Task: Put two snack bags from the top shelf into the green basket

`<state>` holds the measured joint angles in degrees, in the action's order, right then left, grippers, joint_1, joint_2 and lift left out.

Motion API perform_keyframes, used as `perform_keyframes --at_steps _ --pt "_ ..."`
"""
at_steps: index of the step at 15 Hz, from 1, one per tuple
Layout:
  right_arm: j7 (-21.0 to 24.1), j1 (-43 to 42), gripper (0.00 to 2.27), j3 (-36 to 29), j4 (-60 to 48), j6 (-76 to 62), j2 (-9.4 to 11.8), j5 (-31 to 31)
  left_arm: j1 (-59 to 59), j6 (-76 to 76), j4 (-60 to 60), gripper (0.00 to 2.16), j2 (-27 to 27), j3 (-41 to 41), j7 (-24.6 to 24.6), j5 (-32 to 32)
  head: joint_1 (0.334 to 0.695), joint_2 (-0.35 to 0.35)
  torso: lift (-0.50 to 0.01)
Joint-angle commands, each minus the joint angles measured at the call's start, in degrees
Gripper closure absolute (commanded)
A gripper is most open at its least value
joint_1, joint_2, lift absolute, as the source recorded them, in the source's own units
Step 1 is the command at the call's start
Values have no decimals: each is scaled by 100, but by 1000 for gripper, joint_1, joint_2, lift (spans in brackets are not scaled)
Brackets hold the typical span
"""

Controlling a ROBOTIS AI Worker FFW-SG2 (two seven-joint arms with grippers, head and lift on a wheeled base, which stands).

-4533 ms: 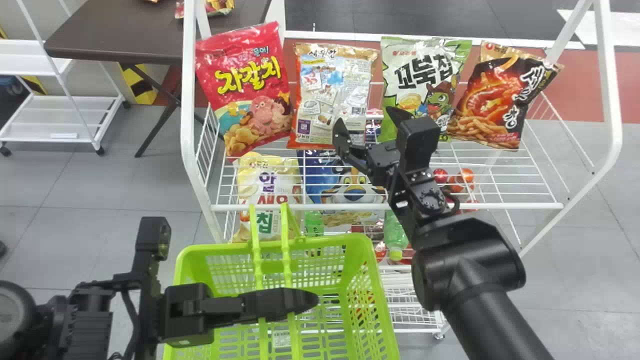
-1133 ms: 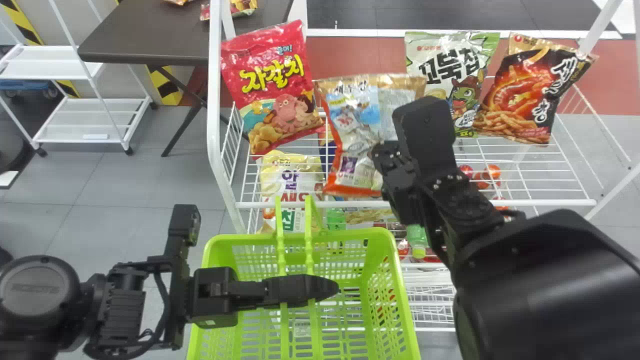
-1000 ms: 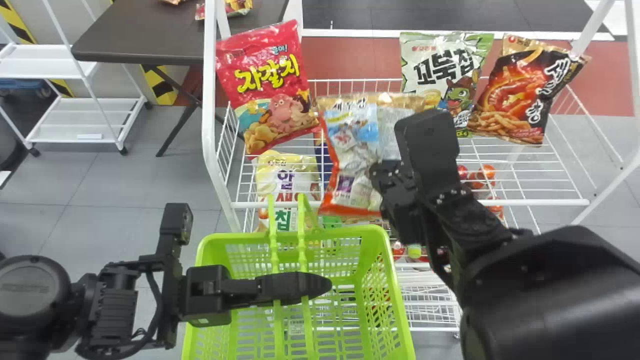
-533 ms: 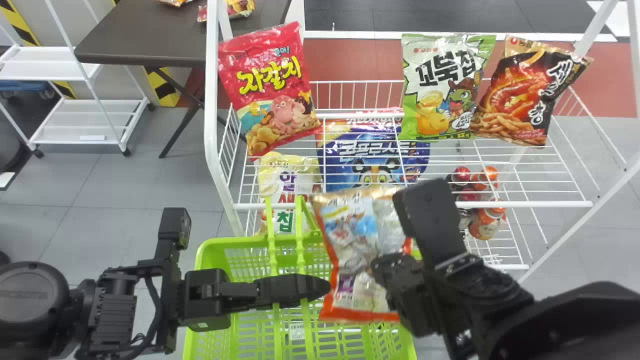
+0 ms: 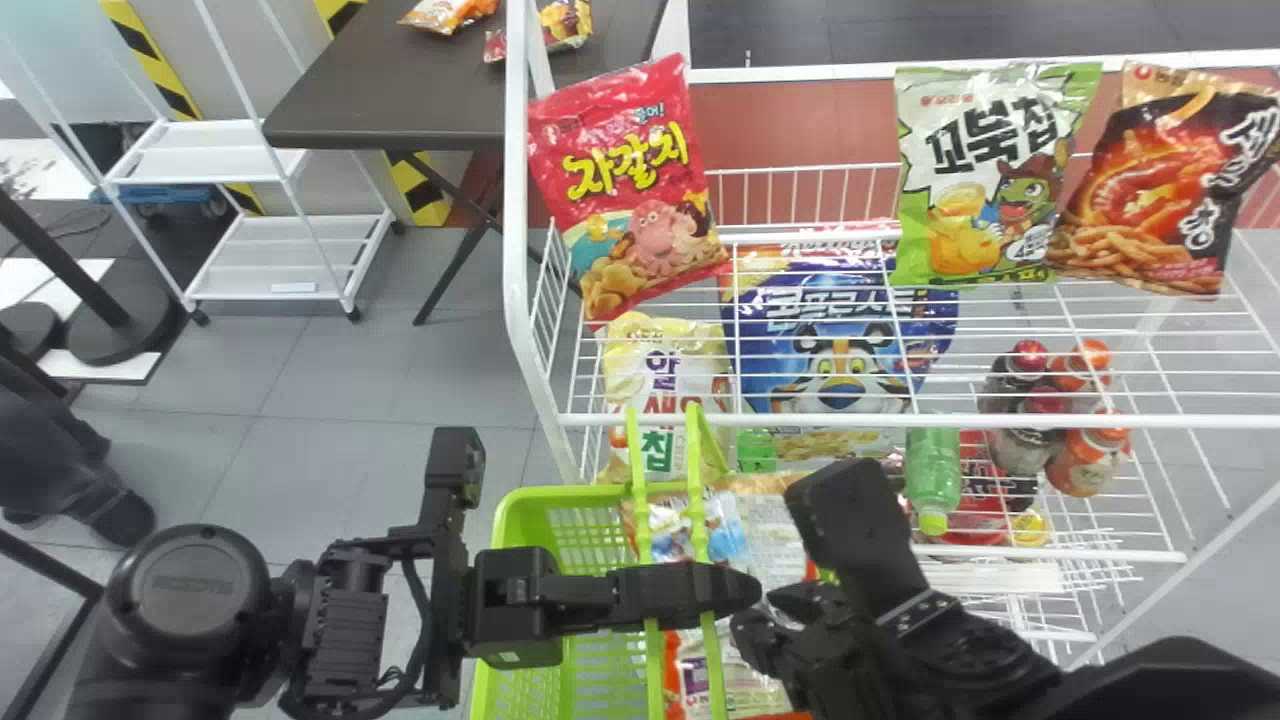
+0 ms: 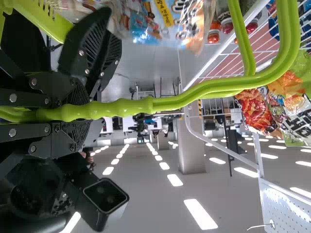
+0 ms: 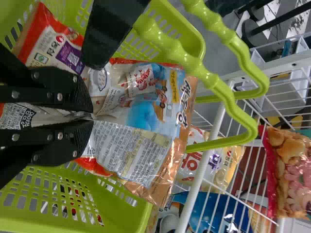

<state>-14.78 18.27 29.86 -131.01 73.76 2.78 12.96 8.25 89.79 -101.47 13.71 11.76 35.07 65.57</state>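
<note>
"Head view: which container is shown?"

"One green basket (image 5: 545,493), perforated, with two handles (image 5: 637,450) upright across it. The jaws of the left gripper (image 5: 750,588) are closed around the handles."

"And the load?"

"A silver-and-orange snack bag (image 5: 768,525) is at the basket, beside and partly behind the handles. How deep it sits cannot be told. The right wrist view shows the jaws of the right gripper (image 5: 760,612) brought together, with creased film pinched between them. Its print includes a blue panel, a purple patch and a block of small text."

"What stands on the top shelf (image 5: 1000,421)?"

"Three bags: a red bag (image 5: 630,190) with large yellow lettering and a pink octopus; a green-and-white bag (image 5: 965,190) with bold black lettering and a cartoon turtle; and, just beside it, a black-and-orange bag (image 5: 1150,190) with white lettering."

"Lower down?"

"Seen through the wire: a yellow bag (image 5: 665,345) with purple, red and green lettering, a blue bag (image 5: 845,350) bearing a tiger face, and a green bottle (image 5: 932,470)."
</note>
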Motion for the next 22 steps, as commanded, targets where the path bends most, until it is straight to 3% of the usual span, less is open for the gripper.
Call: perform_keyframes --at_steps 1,6,8,9,12,17,22 --pt "-60 177 60 -473 -21 -928 3 -470 1 24 13 2142 0 2 8 0 695 152 -1" --pt "116 -87 76 -2064 189 -2458 -155 -1278 36 24 13 2142 0 2 35 0 695 94 -1" --pt "230 -368 76 -2591 594 -3002 -164 -1384 36 24 13 2142 0 2 43 0 695 34 -1" --pt "318 -509 76 -2872 796 -3249 -181 -1586 36 24 13 2142 0 2 43 0 695 -38 -1" --pt "371 -1045 76 -3514 1508 -3583 -173 -1823 45 24 13 2142 18 2 26 -9 695 -120 -1" --pt "212 -2266 76 -4068 3327 -4549 -14 -1806 45 24 13 2142 44 2 -1 -9 695 -238 -1" --pt "221 -3356 70 -4217 4971 -5006 249 -1674 89 24 13 2142 53 89 26 0 695 -275 -1"
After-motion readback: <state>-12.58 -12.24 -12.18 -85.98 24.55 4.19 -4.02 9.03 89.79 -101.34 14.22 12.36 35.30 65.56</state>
